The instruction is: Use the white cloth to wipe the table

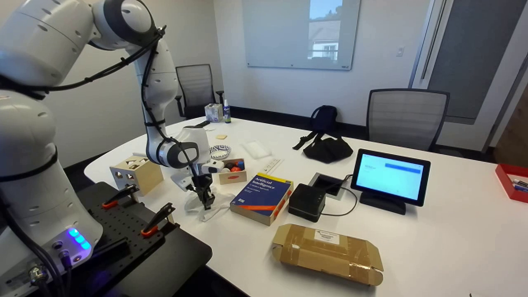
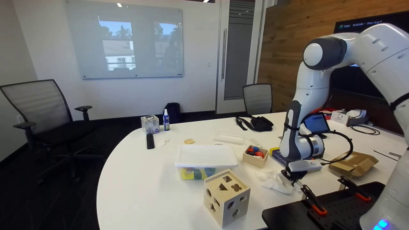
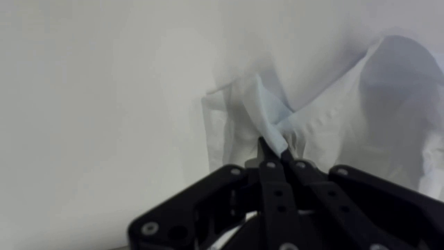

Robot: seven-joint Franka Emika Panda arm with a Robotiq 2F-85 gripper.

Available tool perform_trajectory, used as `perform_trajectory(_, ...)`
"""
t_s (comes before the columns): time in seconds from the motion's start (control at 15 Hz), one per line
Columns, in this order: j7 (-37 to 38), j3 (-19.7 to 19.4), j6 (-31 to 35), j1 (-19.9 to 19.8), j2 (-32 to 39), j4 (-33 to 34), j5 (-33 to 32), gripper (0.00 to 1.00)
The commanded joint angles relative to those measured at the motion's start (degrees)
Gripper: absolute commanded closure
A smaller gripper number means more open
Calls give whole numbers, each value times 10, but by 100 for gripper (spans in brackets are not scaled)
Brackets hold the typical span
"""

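The white cloth (image 1: 218, 209) lies crumpled on the white table (image 1: 437, 247), beside the thick blue book. In an exterior view the cloth (image 2: 275, 184) spreads from under my gripper (image 2: 293, 182) toward the small wooden box. My gripper (image 1: 207, 206) points down close to the tabletop. In the wrist view the fingertips (image 3: 275, 149) are closed together with a fold of the cloth (image 3: 322, 135) pinched between them. The rest of the cloth hangs and spreads around the fingers, mostly to the right in that view.
The blue book (image 1: 264, 194), a small wooden box of balls (image 1: 233, 176) and a wooden shape cube (image 2: 227, 198) stand close by. A lidded plastic bin (image 2: 206, 158) is behind the cube. A black box (image 1: 306, 202), cardboard box (image 1: 328, 253) and tablet screen (image 1: 392, 177) are further along.
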Motion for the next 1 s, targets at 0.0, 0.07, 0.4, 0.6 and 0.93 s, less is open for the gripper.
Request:
perform_trajectory(0.0, 0, 39, -2, 14, 4, -5, 7, 99)
perform_trajectory(0.07, -1, 46, -8, 24, 5, 2, 5, 99)
perform_trajectory(0.4, 2, 67, -25, 59, 6, 29, 2, 99)
perform_trajectory(0.6, 2, 53, -29, 68, -3, 28, 3, 99)
perform_trajectory(0.93, 8, 2, -18, 63, -19, -6, 10, 99)
